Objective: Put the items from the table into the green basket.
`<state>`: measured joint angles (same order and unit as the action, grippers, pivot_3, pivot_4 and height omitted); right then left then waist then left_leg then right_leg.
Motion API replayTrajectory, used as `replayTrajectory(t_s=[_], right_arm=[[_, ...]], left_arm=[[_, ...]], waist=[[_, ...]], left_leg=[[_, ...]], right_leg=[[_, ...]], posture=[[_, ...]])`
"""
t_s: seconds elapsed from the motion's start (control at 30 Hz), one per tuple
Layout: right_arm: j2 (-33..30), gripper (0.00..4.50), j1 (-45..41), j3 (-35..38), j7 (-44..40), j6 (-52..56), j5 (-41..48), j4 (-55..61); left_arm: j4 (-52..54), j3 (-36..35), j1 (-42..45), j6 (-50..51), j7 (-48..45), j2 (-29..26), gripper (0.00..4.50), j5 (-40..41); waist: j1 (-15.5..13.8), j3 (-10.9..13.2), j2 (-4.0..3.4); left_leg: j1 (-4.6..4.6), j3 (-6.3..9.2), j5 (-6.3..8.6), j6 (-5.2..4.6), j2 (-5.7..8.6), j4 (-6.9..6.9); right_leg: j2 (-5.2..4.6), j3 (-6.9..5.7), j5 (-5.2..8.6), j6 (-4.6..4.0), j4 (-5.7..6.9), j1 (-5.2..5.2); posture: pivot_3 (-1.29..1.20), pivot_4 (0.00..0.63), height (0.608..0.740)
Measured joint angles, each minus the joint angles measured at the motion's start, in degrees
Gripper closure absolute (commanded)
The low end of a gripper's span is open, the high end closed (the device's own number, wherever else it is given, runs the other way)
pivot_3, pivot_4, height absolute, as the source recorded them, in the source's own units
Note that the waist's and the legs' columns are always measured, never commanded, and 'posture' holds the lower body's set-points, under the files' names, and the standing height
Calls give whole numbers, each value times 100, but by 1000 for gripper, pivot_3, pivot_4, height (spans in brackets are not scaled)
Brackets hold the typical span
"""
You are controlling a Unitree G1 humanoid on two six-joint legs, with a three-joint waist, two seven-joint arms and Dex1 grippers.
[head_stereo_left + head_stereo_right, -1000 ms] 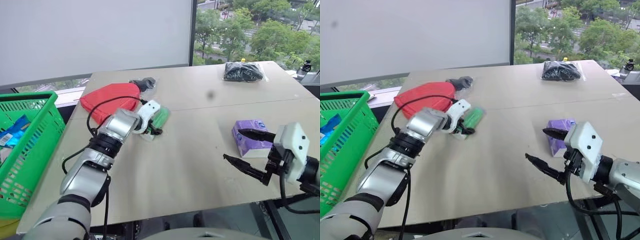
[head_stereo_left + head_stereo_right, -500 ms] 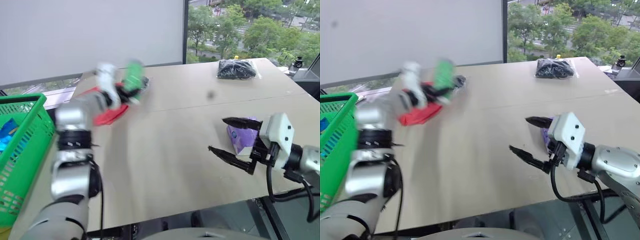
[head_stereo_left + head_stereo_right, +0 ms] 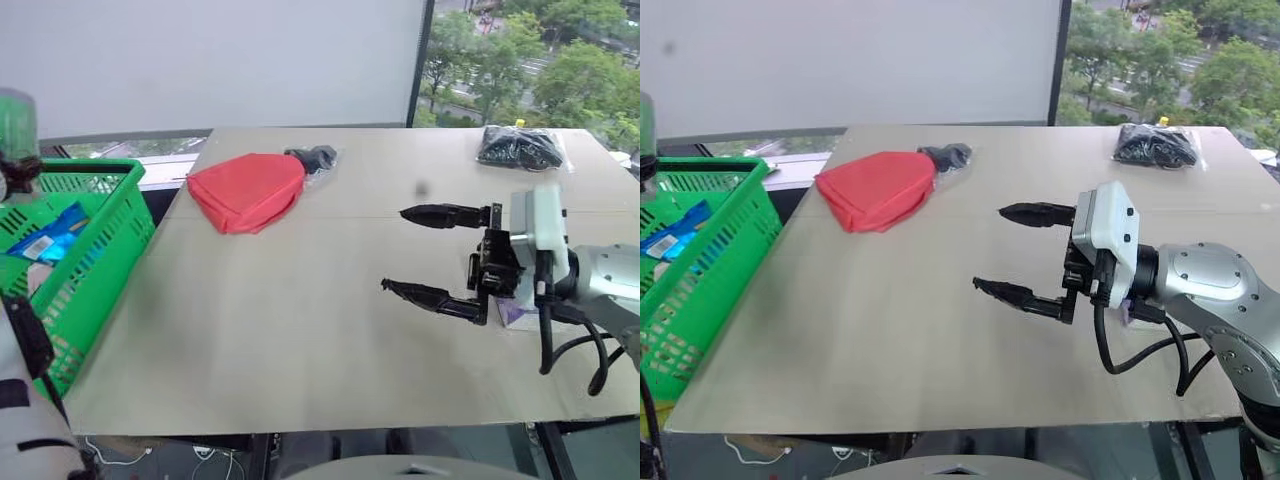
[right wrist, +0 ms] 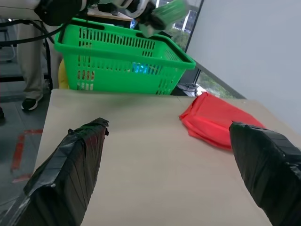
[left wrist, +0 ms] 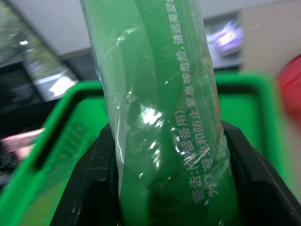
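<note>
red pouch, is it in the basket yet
No, the red pouch lies on the table, apart from the green basket.

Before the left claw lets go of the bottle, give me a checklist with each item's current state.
1. Left claw shut on the green bottle: ok, the fingers clamp its sides.
2. Bottle above the green basket: ok, the wrist view shows the basket rim right behind it.
3. Room in the basket: ok, a blue packet lies inside with space around it.
4. Right claw out of the drop path: ok, it hangs open over the table, far from the basket.
5. Items left on the table: not ok, the red pouch and two bags of black things remain.
6. Purple tissue pack: cannot tell, mostly hidden behind the right arm.
</note>
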<state>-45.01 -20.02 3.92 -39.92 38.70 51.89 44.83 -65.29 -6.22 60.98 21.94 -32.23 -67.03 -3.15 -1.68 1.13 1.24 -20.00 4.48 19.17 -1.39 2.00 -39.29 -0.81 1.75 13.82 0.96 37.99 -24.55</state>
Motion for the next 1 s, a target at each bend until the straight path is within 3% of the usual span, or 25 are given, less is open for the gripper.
replayTrajectory(t_s=[0.03,0.2,0.23,0.4,0.5,0.57,0.63,0.7,0.77,0.83,1.0], right_arm=[[0,0,-3,-15,-20,-12,-10,-1],[-4,0,-2,-39,-109,-25,-114,-8],[-5,0,-2,-39,-113,-25,-125,-9],[-58,0,42,-33,-123,-26,-183,-27],[-122,0,125,7,-111,-25,-211,-52],[-251,0,337,192,-96,-18,-212,-34],[-389,0,629,440,-80,13,-200,11],[-576,0,1065,855,-59,124,-159,82],[-758,0,1610,1443,-33,245,-88,223],[-821,0,2129,2154,49,416,35,337],[-752,0,3484,3854,70,756,362,772]], left_arm=[[-122,9,-4,-71,20,-18,2422,-35],[-397,11,-128,-310,132,-37,160,-183],[-397,11,-159,-348,159,-36,67,-188],[-380,-29,-210,-823,614,135,67,-214],[-23,-320,-8,-983,192,608,67,226],[1022,-379,-140,-241,-768,1026,67,838],[2717,-174,-720,977,-1835,1427,67,1643],[4245,386,-1298,2199,-2533,1897,67,2388],[5012,773,-1393,3050,-2605,2478,67,2749],[5479,1198,-1238,3693,-2527,3190,67,3034],[5563,1783,-752,4209,-2361,4064,67,3132]], waist=[[-24,-2,3],[-50,-5,8],[-44,-6,7],[-43,-7,10],[-106,-15,22],[-135,-21,24],[-101,-33,4],[28,-42,-9],[109,-42,-8],[233,-41,-8],[590,-51,-41]], left_leg=[[-1,3,0,0,0,0],[-3,5,-1,1,0,0],[-3,3,-1,1,0,0],[-3,3,-2,3,-1,0],[-14,18,-4,7,2,-6],[-23,28,-5,6,7,-12],[-28,23,-3,1,10,-15],[-26,14,2,-7,9,-14],[-41,17,2,-8,4,-16],[-49,13,2,-8,3,-22],[-14,-49,18,-38,-17,-6]], right_leg=[[-1,-4,0,0,0,0],[-8,-16,0,0,2,0],[-8,-15,0,0,2,-1],[-9,-16,0,-1,6,-2],[-17,-35,-1,-1,4,-2],[-26,-45,-1,-2,5,-1],[-30,-37,-1,-1,4,-2],[-26,-26,-1,-1,6,-6],[-18,-27,-1,-1,1,-17],[-14,-24,-1,-1,0,-22],[12,37,0,1,12,15]], posture=[[22,0,740],[20,0,740],[20,0,740],[13,0,740],[4,0,740],[4,0,740],[-56,0,740],[-96,0,740],[-150,0,740],[-163,0,740],[-329,0,740]])
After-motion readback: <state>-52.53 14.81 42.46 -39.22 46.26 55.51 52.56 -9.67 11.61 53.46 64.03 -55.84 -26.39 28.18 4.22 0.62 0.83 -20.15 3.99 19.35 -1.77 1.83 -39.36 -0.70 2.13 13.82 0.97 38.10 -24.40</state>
